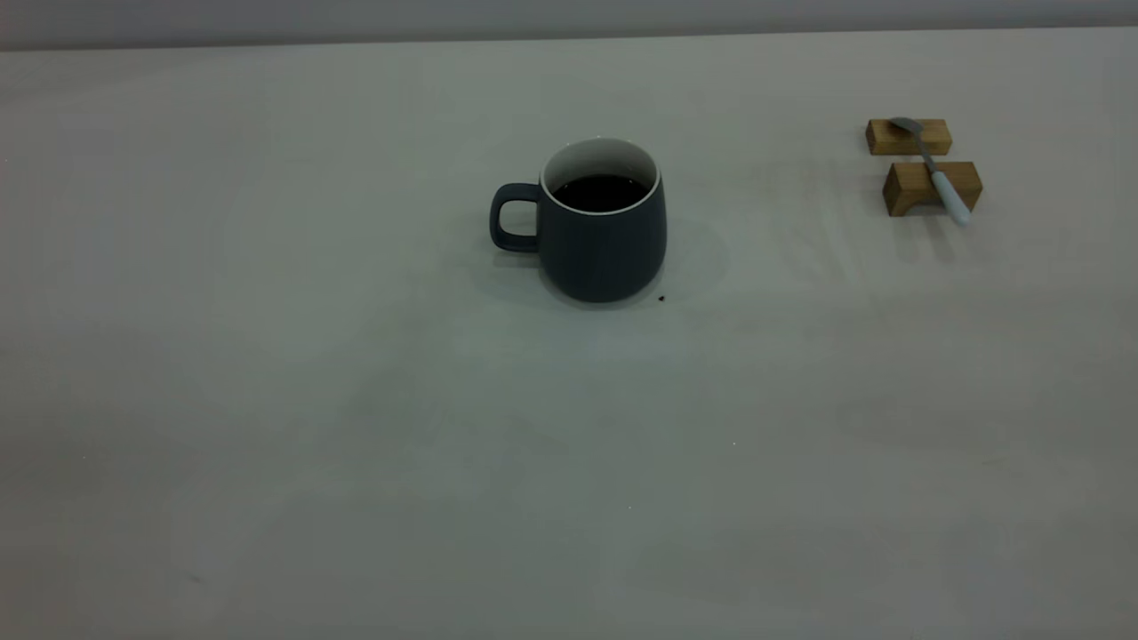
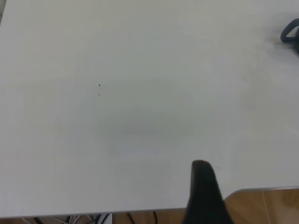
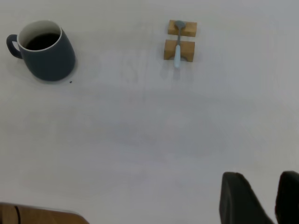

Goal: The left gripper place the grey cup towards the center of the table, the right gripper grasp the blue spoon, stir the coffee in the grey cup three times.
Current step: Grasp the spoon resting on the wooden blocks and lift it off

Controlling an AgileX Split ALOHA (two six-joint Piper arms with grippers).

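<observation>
The grey cup (image 1: 605, 249) stands upright near the middle of the table (image 1: 356, 427), handle toward the left arm's side, with dark coffee (image 1: 600, 191) inside. The blue spoon (image 1: 944, 188) lies across two wooden blocks at the far right, bowl on the farther block. No gripper shows in the exterior view. In the right wrist view the right gripper (image 3: 268, 189) hovers well back from the cup (image 3: 49, 60) and spoon (image 3: 177, 52), open with nothing in it. Only a dark part of the left gripper (image 2: 203, 191) shows, over the table's near edge, far from the cup's handle (image 2: 290, 35).
The two tan wooden blocks (image 1: 909, 138) (image 1: 916, 188) sit one behind the other under the spoon. A tiny dark speck (image 1: 661, 299) lies by the cup's base. The table edge and a wooden floor (image 2: 266, 207) show in the left wrist view.
</observation>
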